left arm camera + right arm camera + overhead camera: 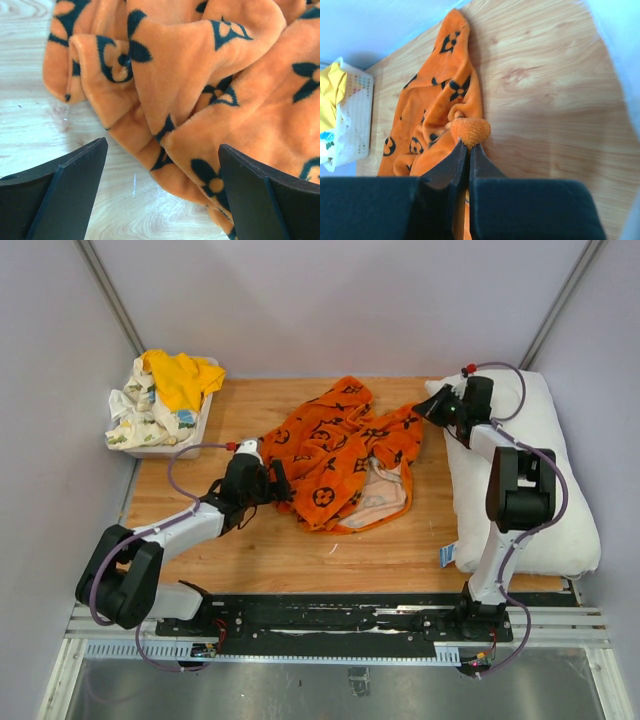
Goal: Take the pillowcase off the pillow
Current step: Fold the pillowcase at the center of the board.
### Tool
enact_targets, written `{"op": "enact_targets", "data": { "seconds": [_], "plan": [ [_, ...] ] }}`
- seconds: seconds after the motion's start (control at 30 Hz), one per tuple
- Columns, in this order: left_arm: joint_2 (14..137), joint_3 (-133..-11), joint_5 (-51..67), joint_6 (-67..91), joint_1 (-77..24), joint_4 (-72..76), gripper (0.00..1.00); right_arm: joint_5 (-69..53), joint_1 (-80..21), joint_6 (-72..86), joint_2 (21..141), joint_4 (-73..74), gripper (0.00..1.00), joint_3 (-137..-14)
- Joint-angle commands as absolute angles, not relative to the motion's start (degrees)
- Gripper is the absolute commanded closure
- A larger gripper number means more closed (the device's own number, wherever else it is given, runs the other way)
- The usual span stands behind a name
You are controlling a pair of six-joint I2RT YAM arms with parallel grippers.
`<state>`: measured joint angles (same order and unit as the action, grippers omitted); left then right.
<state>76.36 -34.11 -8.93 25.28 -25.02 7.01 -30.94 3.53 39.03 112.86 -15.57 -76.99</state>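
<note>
pillowcase (330,452) plush, crumpled; r fingers (448,168) pinching corner

Pale lilac walls (330,300) closed in the wooden tabletop (300,550) on three sides, with grey struts (110,295) slanting up the back corners. Beyond the left pincer (281,484), off to its left, stood a white basket (165,450); well behind that pincer ran a metal rail (560,615). The light fell evenly.

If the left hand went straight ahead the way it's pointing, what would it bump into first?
Most likely the pillowcase: its orange folds lie on the table directly ahead of the open left hand, partly between its fingers' line. How near is hard to judge.
</note>
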Motion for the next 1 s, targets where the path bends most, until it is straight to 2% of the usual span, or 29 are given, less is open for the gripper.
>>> {"op": "enact_targets", "data": {
  "seconds": [0.0, 0.27, 0.6, 0.97],
  "plan": [
    [73.4, -32.9, -5.1, 30.5, -24.5, 10.5, 0.03, -34.0, 1.1, 39.4, 115.7, -17.6, 0.99, -78.4],
    [71.6, -30.9, 4.2, 40.6, -24.5, 13.9, 0.08, -34.8, 0.2, 38.2, 116.7, -17.1, 0.99, -78.9],
    [75.2, -27.7, 3.7, 44.7, -23.8, 15.7, 0.10, -35.5, 0.2, 39.4, 116.1, -19.3, 0.99, -77.9],
    [80.5, -28.6, 7.3, 47.7, -23.5, 23.1, 0.21, -36.0, 0.2, 40.8, 116.1, -22.6, 0.99, -75.5]
  ]
}}
